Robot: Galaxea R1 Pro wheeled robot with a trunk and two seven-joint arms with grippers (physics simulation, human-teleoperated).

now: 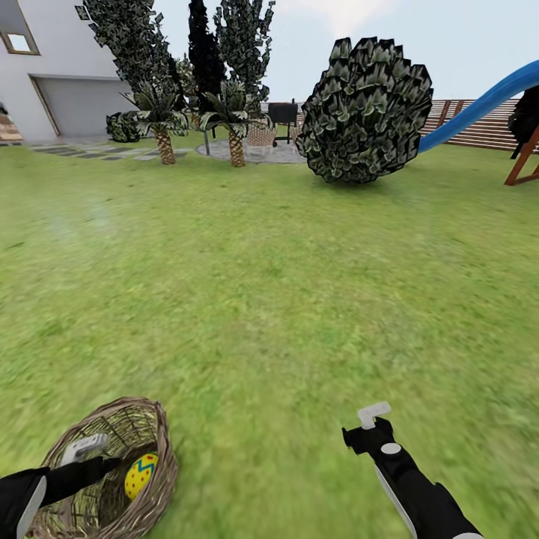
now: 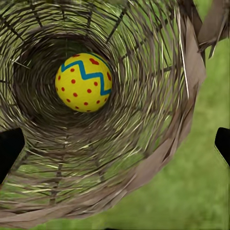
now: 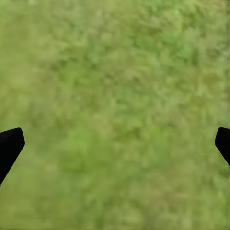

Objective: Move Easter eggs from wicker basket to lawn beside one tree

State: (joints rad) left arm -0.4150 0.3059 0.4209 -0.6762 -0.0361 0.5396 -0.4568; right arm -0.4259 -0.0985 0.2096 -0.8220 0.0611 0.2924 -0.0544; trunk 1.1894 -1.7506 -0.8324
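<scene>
The wicker basket (image 1: 161, 449) lies on the lawn (image 1: 269, 299) at the lower left, and one yellow Easter egg (image 1: 141, 474) with a teal zigzag and red dots rests inside it. My left gripper (image 1: 88, 448) hangs over the basket's mouth, open, with nothing between its fingers. In the left wrist view the egg (image 2: 84, 82) sits at the bottom of the basket (image 2: 158, 86), well apart from the dark fingertips (image 2: 9, 148). My right gripper (image 1: 372, 419) hovers over bare grass at the lower right, open and empty; the right wrist view shows grass (image 3: 115, 105) between the fingertips (image 3: 9, 146).
A big round dark shrub (image 1: 367, 112) stands far ahead, with two small palms (image 1: 161, 120) and tall dark trees (image 1: 206, 52) to its left. A blue slide (image 1: 479, 105) and wooden fence (image 1: 479, 123) are at the far right, a white house (image 1: 52, 67) at the far left.
</scene>
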